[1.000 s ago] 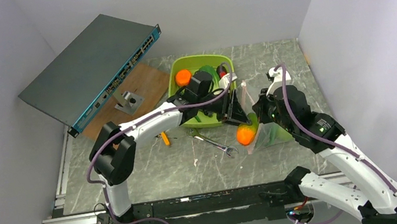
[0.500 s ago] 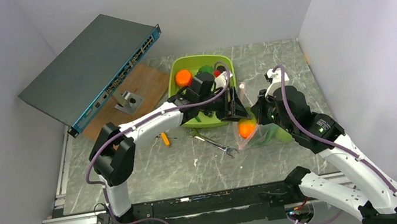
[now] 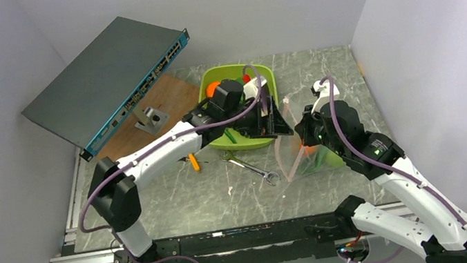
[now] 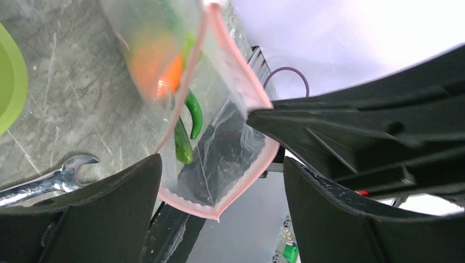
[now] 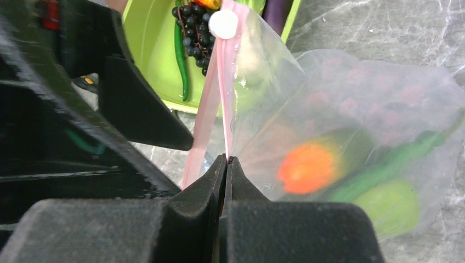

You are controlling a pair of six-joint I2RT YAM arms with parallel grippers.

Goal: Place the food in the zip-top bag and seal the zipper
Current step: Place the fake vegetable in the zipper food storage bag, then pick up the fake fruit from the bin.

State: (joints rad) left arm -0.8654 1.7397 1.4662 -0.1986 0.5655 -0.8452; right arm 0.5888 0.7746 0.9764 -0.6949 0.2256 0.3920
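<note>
Right wrist view: tool clamped on the pink zipper

The right tool point(image 5: 226, 162) has its fingers pressed together on the zipper point(image 5: 216, 98), the pale pink strip along the mouth of the zip-top bag point(image 5: 351, 98). It holds that edge up off the tabletop point(image 5: 384, 22). A round white tab point(image 5: 223, 23) sits at the far end of the strip. Through the clear film show an orange-and-green mango, a round green fruit point(image 5: 390, 208) and a long green vegetable point(image 5: 384, 171) between them.

The left tool point(image 4: 221, 164) is spread wide and grips nothing. The bag's open mouth, rimmed in pink, hangs in the gap between its fingers.

From above, the bag lies right of the tabletop's middle, with its body resting on the surface beneath the right tool. Just beside it, toward the far edge, stands the lime-green tub point(image 3: 222, 74), with dark grapes point(image 5: 192, 24) inside. A silver wrench point(image 3: 254, 169) lies left of the bag, near the middle of the tabletop.
</note>
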